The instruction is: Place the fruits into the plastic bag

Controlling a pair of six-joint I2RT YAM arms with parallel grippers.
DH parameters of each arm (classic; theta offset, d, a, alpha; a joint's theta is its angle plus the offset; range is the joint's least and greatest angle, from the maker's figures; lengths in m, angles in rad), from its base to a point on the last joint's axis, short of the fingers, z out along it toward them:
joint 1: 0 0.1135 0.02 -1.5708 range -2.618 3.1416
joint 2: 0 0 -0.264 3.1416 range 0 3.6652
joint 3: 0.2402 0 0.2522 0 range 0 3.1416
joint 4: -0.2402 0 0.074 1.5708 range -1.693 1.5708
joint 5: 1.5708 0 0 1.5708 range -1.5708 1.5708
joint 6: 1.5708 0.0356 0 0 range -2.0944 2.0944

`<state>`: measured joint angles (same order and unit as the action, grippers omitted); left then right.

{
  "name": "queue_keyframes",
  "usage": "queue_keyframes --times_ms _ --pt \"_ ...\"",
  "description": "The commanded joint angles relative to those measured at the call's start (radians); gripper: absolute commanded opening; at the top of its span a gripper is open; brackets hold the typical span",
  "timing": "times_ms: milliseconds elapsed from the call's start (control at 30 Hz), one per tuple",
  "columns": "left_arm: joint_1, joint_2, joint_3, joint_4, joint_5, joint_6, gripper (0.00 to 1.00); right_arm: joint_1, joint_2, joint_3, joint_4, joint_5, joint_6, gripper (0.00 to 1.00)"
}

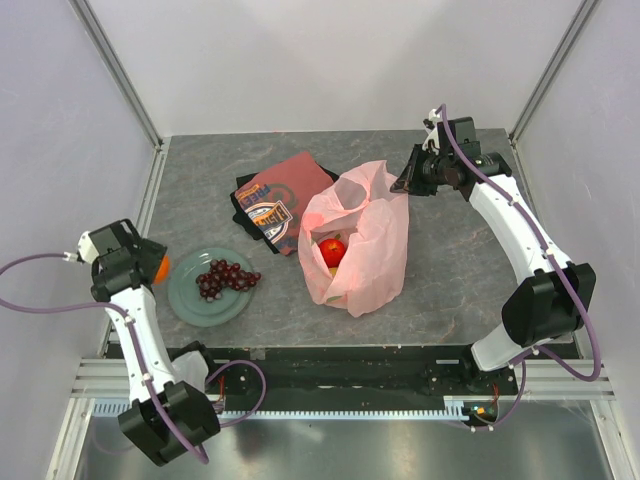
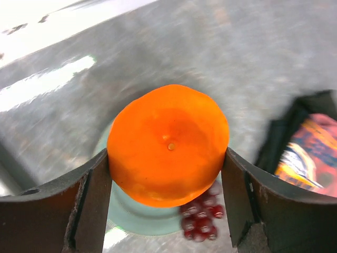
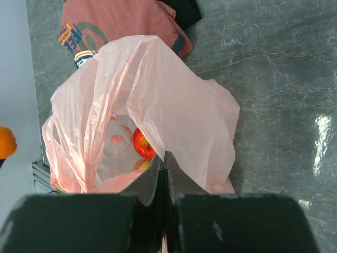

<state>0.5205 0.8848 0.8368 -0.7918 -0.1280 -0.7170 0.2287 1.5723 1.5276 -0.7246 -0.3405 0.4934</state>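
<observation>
While my right gripper [image 3: 162, 176] pinches the plastic bag [image 3: 179, 110] rim, my left gripper [image 2: 167, 176] clamps the orange [image 2: 168, 139]; next: carry toward three o'clock, release above opening.

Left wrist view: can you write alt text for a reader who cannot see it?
An orange fills the centre, gripped between the two fingers of the left claw. Below it is a pale green plate holding dark red grapes; a folded printed cloth lies at the frame's right edge.
</observation>
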Motion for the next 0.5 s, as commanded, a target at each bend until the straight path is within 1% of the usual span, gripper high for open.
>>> queue_keyframes --times_ms 0,33,133,167,200,233,300,333,400,433,467 --pt "-0.014 -0.012 0.051 0.190 0.174 0.106 0.20 -0.003 -0.005 0.019 0.033 -0.009 0.008 0.01" --pt "-0.031 -0.012 0.050 0.219 0.217 0.094 0.20 -0.003 -0.006 0.017 0.033 -0.009 0.008 0.00" --pt "-0.161 0.000 0.051 0.310 0.237 0.076 0.18 -0.003 -0.006 0.020 0.034 -0.012 0.011 0.00" --pt "-0.265 0.031 0.080 0.324 0.223 0.076 0.17 -0.003 -0.006 0.022 0.034 -0.014 0.010 0.00" --pt "-0.324 0.049 0.100 0.350 0.209 0.079 0.17 -0.003 -0.005 0.022 0.034 -0.017 0.011 0.00" --pt "-0.447 0.069 0.151 0.361 0.180 0.097 0.16 -0.003 -0.003 0.026 0.034 -0.020 0.013 0.00" --pt "-0.575 0.136 0.206 0.408 0.157 0.120 0.15 -0.003 -0.003 0.028 0.031 -0.022 0.011 0.00" --pt "-0.670 0.163 0.261 0.437 0.174 0.137 0.15 -0.002 -0.003 0.029 0.033 -0.022 0.011 0.00" --pt "-0.750 0.234 0.315 0.494 0.224 0.151 0.15 -0.003 -0.005 0.031 0.030 -0.020 0.011 0.00" --pt "-0.816 0.261 0.368 0.566 0.307 0.165 0.16 -0.003 -0.006 0.031 0.030 -0.020 0.010 0.00" --pt "-0.845 0.288 0.399 0.594 0.356 0.169 0.16 -0.003 -0.006 0.031 0.028 -0.020 0.011 0.00"
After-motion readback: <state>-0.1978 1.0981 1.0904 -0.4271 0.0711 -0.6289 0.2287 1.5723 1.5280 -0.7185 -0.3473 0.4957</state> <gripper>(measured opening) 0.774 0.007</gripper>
